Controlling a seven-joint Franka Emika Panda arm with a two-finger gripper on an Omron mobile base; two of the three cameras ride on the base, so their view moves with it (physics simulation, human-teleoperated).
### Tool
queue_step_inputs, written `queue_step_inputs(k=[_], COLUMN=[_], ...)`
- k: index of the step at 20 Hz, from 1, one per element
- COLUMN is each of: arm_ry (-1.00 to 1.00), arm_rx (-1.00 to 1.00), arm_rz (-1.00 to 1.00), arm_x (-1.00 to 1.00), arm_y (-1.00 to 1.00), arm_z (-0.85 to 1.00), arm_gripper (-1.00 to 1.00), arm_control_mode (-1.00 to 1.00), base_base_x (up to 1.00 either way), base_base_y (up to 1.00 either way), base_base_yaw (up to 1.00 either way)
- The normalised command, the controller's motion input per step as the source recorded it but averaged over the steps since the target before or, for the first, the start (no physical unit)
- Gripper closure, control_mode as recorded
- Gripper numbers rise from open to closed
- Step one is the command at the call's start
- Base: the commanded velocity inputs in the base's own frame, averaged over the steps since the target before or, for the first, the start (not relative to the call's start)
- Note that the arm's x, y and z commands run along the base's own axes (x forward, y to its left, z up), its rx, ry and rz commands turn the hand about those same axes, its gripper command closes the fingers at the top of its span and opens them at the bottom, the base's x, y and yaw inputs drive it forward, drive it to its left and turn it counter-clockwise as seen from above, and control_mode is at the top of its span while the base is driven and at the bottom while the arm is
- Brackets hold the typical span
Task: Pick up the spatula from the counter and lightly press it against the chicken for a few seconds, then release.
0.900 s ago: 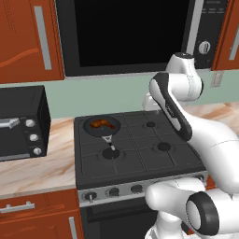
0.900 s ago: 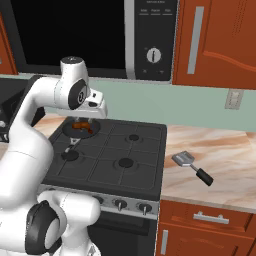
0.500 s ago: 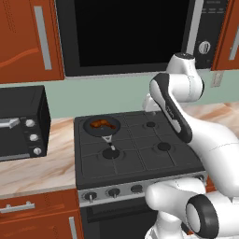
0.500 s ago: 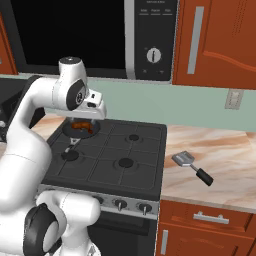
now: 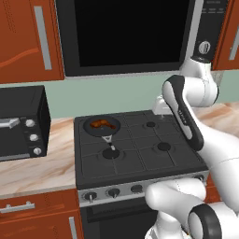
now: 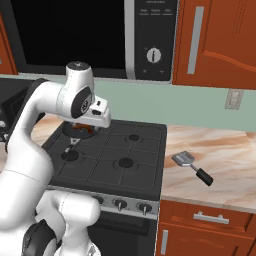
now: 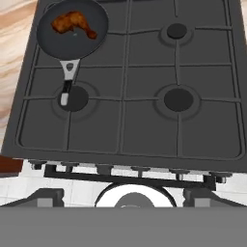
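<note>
The spatula [image 6: 191, 167], with a grey blade and a black handle, lies flat on the marble counter [image 6: 225, 155] right of the stove. A brown chicken piece [image 5: 103, 123] [image 7: 73, 23] sits in a dark frying pan [image 5: 88, 127] [image 7: 48, 36] on the stove's back left burner. My gripper [image 7: 124, 197] hangs high above the stove, looking down on it. Its fingertips [image 7: 46, 197] stand wide apart, open, with nothing between them. The hand [image 5: 160, 106] [image 6: 98, 116] is over the front edge of the stove, far left of the spatula.
The black stove [image 5: 140, 158] has four burners and a row of knobs along its front. A black toaster oven [image 5: 21, 121] stands on the counter to the left. A microwave [image 6: 150, 40] and red cabinets hang above.
The arm has shifted only slightly over the stove. The spatula, pan and chicken have not moved.
</note>
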Motion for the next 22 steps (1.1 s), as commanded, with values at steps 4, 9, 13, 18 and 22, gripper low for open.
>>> queue_step_inputs(k=[4,9,13,18,22], arm_ry=[0.0,-0.01,-0.02,0.0,0.0], arm_rx=[0.03,-0.06,-0.12,-0.14,-0.12], arm_rz=[-0.06,0.0,0.04,0.06,0.06], arm_x=[-0.24,-0.12,-0.14,-0.21,-0.22], arm_y=[-0.27,-0.25,-0.3,-0.35,-0.37], arm_z=[-0.12,-0.02,0.0,0.02,0.0], arm_gripper=[-1.0,-1.0,-1.0,-1.0,-1.0], arm_control_mode=[-1.0,-1.0,-1.0,-1.0,-1.0], base_base_x=[0.0,0.0,0.0,0.0,0.0], base_base_y=[0.0,0.0,0.0,0.0,0.0], base_base_yaw=[0.0,0.0,0.0,0.0,0.0])
